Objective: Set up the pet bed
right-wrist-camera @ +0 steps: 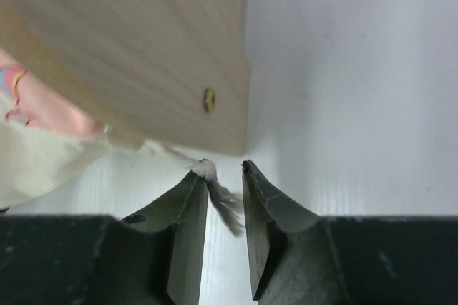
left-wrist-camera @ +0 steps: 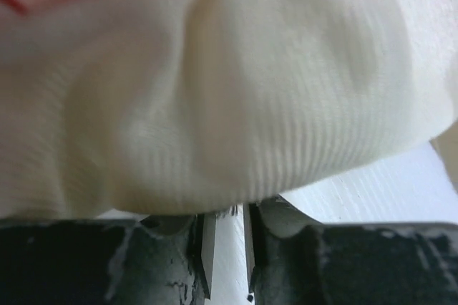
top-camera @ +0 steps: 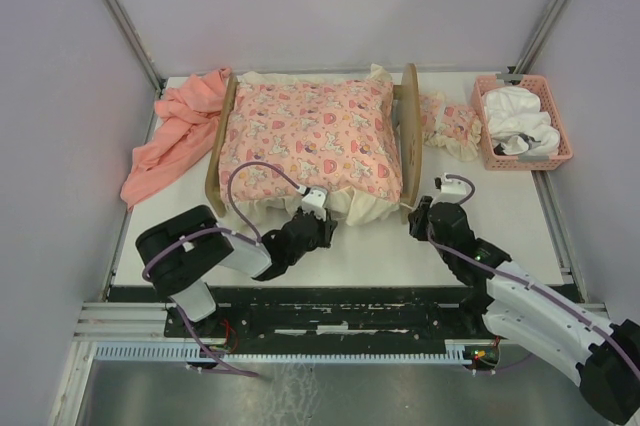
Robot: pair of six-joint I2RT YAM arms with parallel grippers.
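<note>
The pet bed (top-camera: 409, 136) stands at mid-table, a light-wood frame with a pink patterned cushion (top-camera: 310, 141) with a cream frill lying on it. My left gripper (top-camera: 322, 229) is at the cushion's front edge. In the left wrist view its jaws (left-wrist-camera: 229, 212) stand slightly apart, open, with the cream frill (left-wrist-camera: 215, 104) just above the tips and bare table between them. My right gripper (top-camera: 420, 216) is at the bed's front right corner. Its jaws (right-wrist-camera: 224, 169) are open just below the wooden end board (right-wrist-camera: 143, 47), and a frayed thread (right-wrist-camera: 225, 205) clings to the left finger.
A salmon-pink cloth (top-camera: 175, 136) lies bunched left of the bed. A small patterned pillow (top-camera: 447, 124) lies right of the end board. A pink basket (top-camera: 520, 162) holding white cloth (top-camera: 520, 121) stands at the far right. Walls and metal posts enclose the table.
</note>
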